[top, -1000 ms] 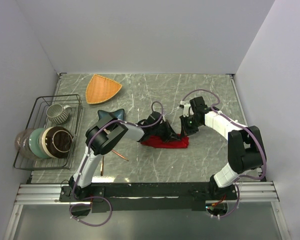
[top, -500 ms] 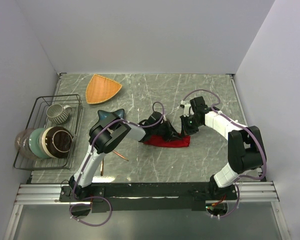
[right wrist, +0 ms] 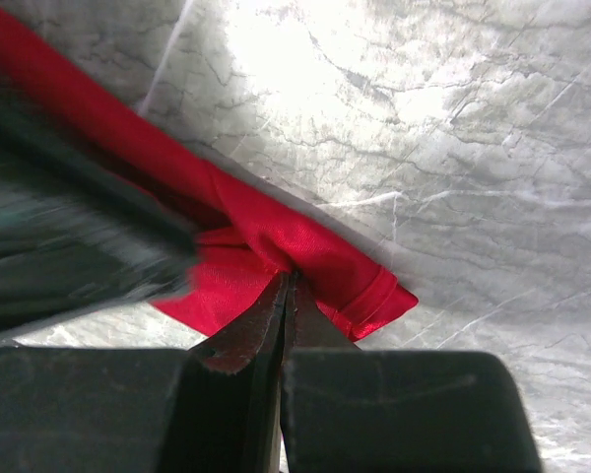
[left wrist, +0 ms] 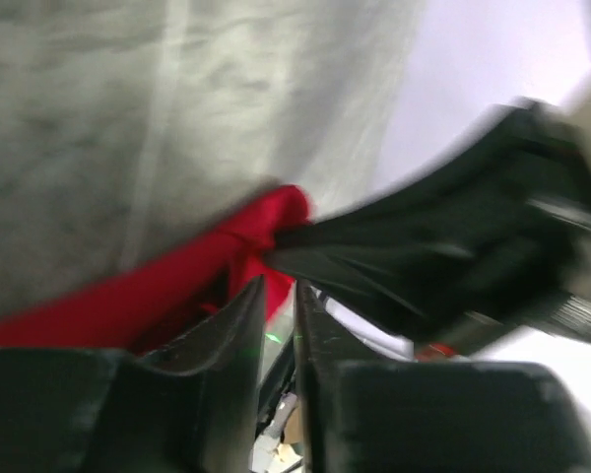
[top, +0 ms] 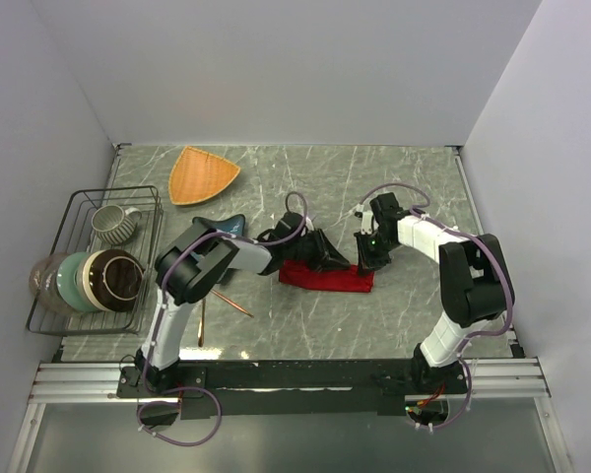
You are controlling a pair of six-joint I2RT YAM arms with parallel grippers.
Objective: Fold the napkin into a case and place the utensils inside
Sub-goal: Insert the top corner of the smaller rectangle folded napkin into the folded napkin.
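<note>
Both reach low, meeting at the napkin (top: 325,278): right claw (right wrist: 286,286) pinching it, left claw (left wrist: 277,288) slightly apart.

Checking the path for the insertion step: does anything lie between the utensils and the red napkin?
Nothing visible on the table does. The utensils lie left of the napkin with bare marble between them. Only the left arm passes close by that stretch, reaching toward the napkin.
</note>
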